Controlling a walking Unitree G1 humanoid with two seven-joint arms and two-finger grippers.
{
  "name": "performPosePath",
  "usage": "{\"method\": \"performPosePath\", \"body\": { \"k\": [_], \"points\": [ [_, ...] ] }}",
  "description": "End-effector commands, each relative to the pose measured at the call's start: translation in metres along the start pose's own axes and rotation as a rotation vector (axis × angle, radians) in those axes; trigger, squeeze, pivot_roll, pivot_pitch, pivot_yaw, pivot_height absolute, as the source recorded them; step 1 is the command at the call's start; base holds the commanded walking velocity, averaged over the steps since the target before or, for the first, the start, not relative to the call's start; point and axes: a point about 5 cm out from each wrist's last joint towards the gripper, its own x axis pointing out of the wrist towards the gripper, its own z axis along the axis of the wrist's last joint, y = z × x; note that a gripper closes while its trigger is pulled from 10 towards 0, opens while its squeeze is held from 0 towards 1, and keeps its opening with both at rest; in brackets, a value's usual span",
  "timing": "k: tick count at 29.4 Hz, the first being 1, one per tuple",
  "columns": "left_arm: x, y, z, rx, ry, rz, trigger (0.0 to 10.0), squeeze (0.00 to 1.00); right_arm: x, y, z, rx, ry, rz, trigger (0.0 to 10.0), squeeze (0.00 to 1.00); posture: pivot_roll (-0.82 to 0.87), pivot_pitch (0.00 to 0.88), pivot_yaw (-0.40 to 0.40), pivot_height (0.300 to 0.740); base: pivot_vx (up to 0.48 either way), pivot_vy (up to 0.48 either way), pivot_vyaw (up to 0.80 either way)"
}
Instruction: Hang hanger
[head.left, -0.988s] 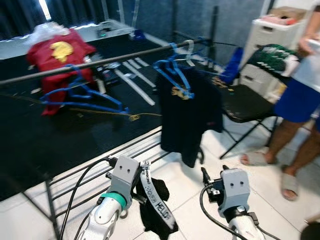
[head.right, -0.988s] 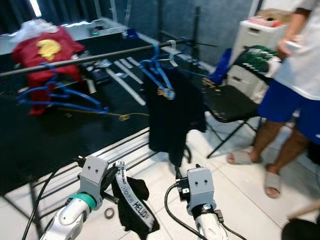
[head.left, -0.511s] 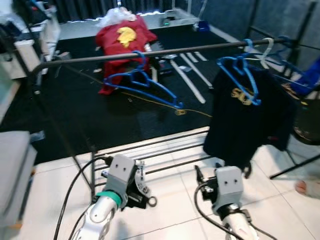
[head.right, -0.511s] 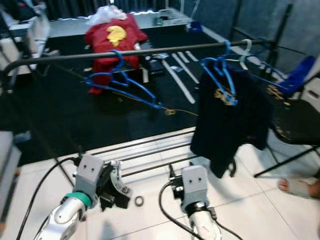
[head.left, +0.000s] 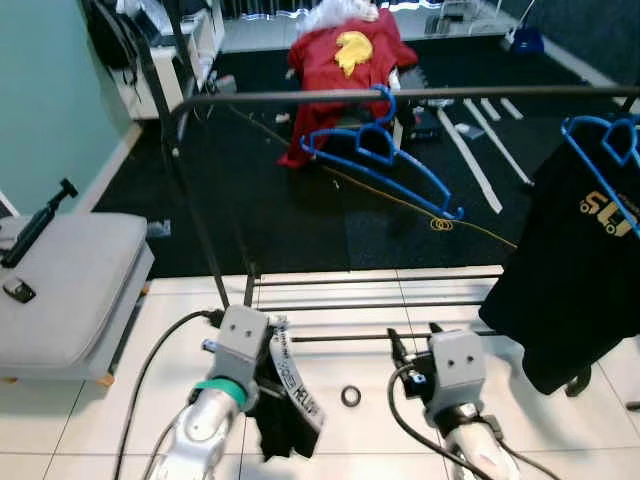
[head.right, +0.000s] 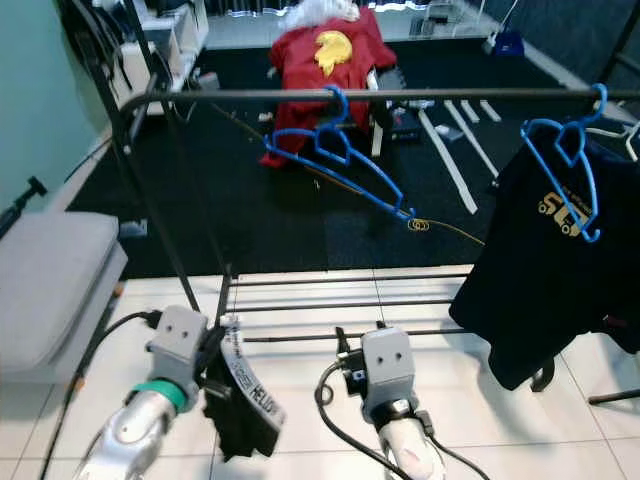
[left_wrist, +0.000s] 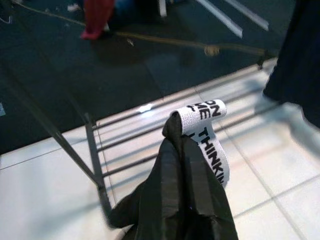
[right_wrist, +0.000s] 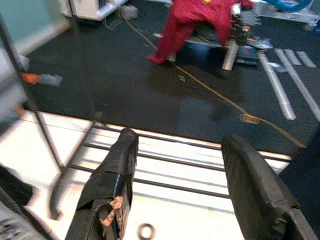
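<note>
- Nearest of all, the left gripper (head.left: 262, 392) is holding a black garment (head.left: 280, 425) with a white printed band (left_wrist: 206, 134), its fingers clamped on the cloth, which is drooping toward the white floor tiles (head.left: 330, 440). I cannot tell whether a hanger is inside that bundle.
- Beside it on the right, the right gripper (right_wrist: 175, 175) is hanging empty with its fingers spread wide and nothing between them.
- Just beyond both grippers, the low bars of the clothes rack (head.right: 330, 305) are running across the tiles, and a small ring (head.left: 350, 396) is lying on the floor between the two arms.
- To the left, a grey padded seat (head.left: 60, 290) is sitting near the rack's upright post.
- Above and farther off, the rack's top rail (head.right: 400, 95) is carrying an empty blue hanger (head.right: 335, 160) near the middle and, on the right, a second blue hanger (head.right: 570, 165) in front of a black T-shirt (head.right: 550, 280).
- Farthest away, a red garment (head.right: 325, 55) is draped over something on the dark mat.
- To do this step well, in my judgement, the robot should be raising the load well clear of the low bars before moving in, aiming for the open stretch of rail between the two hangers, and using the free right gripper to steady things so the garment is not dragging or slipping.
</note>
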Motion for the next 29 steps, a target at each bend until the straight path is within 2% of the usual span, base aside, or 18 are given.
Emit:
{"method": "performPosePath", "body": {
  "k": [1, 2, 4, 8, 19, 29],
  "points": [
    [-0.002, 0.005, -0.001, -0.013, -0.006, 0.024, 10.0, 0.0, 0.0, 0.003, 0.006, 0.009, -0.027, 0.002, 10.0, 0.0, -0.26, 0.096, 0.089, 0.74, 0.0, 0.0, 0.0],
    [-0.002, 0.005, -0.001, -0.013, -0.006, 0.024, 10.0, 0.0, 0.0, 0.003, 0.006, 0.009, -0.027, 0.002, 10.0, 0.0, -0.26, 0.096, 0.089, 0.74, 0.0, 0.0, 0.0],
    [0.004, 0.003, 0.009, -0.014, -0.044, 0.022, 10.0, 0.0, 0.006, -0.002, 0.021, 0.01, -0.087, -0.03, 10.0, 0.0, -0.27, 0.098, 0.09, 0.74, 0.472, 0.0, 0.0],
    [0.007, 0.0, 0.012, -0.013, -0.054, 0.013, 10.0, 0.0, 0.009, -0.006, 0.028, 0.009, -0.113, -0.05, 10.0, 0.0, -0.27, 0.097, 0.091, 0.74, 0.474, 0.0, 0.0],
    [0.009, -0.001, 0.012, -0.016, -0.053, 0.002, 10.0, 0.0, 0.004, -0.009, 0.021, 0.001, -0.087, -0.067, 10.0, 0.0, -0.28, 0.097, 0.095, 0.74, 0.48, 0.0, 0.0],
    [0.008, 0.005, 0.009, -0.02, -0.042, 0.03, 10.0, 0.0, 0.007, -0.012, 0.023, -0.009, -0.087, -0.067, 10.0, 0.0, -0.27, 0.088, 0.083, 0.74, 0.474, 0.0, 0.0]
  ]
}}
